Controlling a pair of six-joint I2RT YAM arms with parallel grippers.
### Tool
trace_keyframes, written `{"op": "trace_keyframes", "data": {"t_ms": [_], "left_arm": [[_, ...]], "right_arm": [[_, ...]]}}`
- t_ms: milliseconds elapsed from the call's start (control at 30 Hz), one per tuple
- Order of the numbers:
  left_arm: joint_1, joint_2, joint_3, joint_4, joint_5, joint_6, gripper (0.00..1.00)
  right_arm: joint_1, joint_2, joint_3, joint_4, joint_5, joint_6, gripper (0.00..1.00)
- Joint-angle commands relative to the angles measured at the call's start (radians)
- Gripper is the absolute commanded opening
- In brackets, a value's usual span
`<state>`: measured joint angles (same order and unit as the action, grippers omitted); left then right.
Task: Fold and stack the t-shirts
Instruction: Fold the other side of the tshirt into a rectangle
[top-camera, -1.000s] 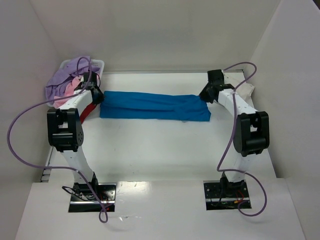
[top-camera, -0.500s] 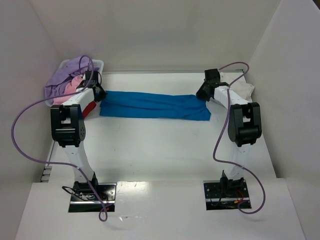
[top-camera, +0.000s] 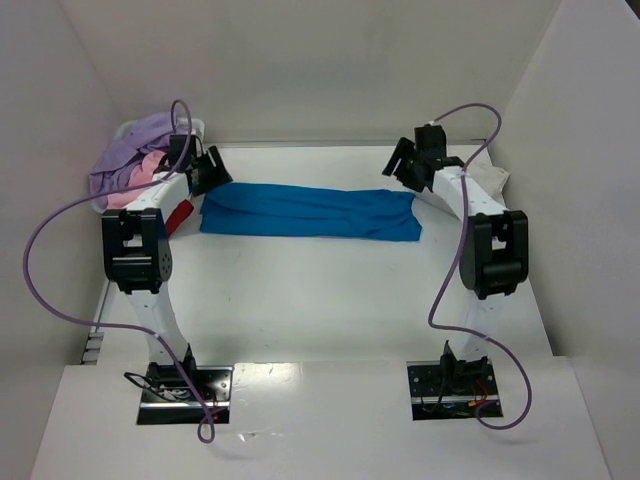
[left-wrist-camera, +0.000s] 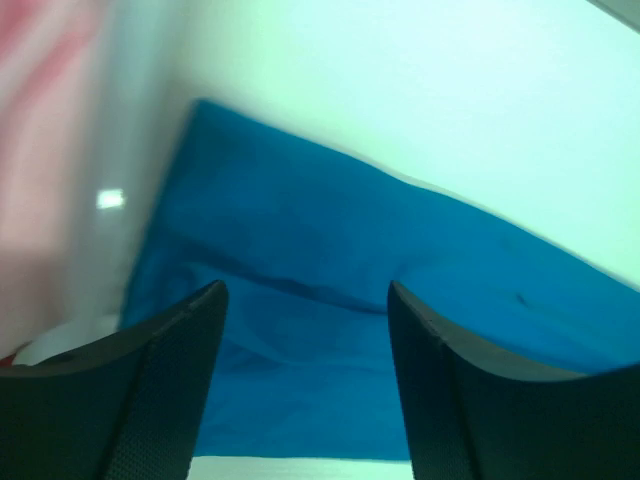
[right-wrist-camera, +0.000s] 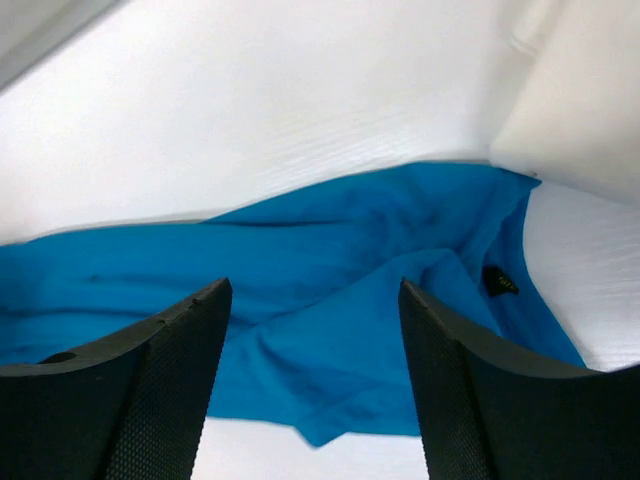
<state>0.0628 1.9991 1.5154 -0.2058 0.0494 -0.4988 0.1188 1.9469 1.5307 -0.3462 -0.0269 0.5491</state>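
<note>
— Shirt?
— Blue shirt (top-camera: 310, 212), folded into a long creased band, lying flat toward the table's (top-camera: 320, 300) far side. Its long axis runs left to right.
— Grippers?
— I see the left gripper (top-camera: 206, 170) and the right gripper (top-camera: 403, 166) spread wide and empty, one at each end.

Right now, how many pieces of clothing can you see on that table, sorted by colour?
blue shirt: 1
lavender shirt: 1
pink shirt: 1
dark red shirt: 1
white shirt: 1
Total: 5
Only the blue one lies spread out. The others are bunched or partly hidden, so more could be underneath.
</note>
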Motion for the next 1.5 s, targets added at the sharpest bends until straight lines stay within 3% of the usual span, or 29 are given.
{"op": "trace_keyframes", "data": {"t_ms": [0, 67, 167, 433, 1100, 1333, 1467], "left_arm": [[-0.050, -0.060, 0.078, 0.051, 0.223, 0.134, 0.75], [-0.083, -0.074, 0.078, 0.051, 0.295, 0.210, 0.80], [-0.174, -0.097, 0.066, 0.023, 0.287, 0.291, 0.88], [-0.296, -0.088, -0.018, 0.023, 0.264, 0.307, 0.94], [-0.366, -0.026, -0.100, -0.009, 0.098, 0.338, 0.96], [-0.388, 0.006, -0.100, -0.018, 0.055, 0.316, 0.96], [-0.406, 0.015, -0.110, -0.027, 0.032, 0.316, 0.96]], "right_arm": [[-0.005, -0.176, 0.031, 0.049, -0.034, -0.038, 0.74], [0.004, -0.213, -0.015, 0.049, -0.044, -0.038, 0.76], [0.031, -0.267, -0.099, 0.049, -0.056, -0.028, 0.76], [0.182, -0.287, -0.314, 0.073, -0.044, 0.055, 0.76], [0.225, -0.112, -0.330, 0.041, 0.047, 0.121, 0.67], [0.225, -0.092, -0.320, 0.061, 0.068, 0.140, 0.48], [0.225, -0.101, -0.300, 0.061, 0.087, 0.140, 0.24]]}}
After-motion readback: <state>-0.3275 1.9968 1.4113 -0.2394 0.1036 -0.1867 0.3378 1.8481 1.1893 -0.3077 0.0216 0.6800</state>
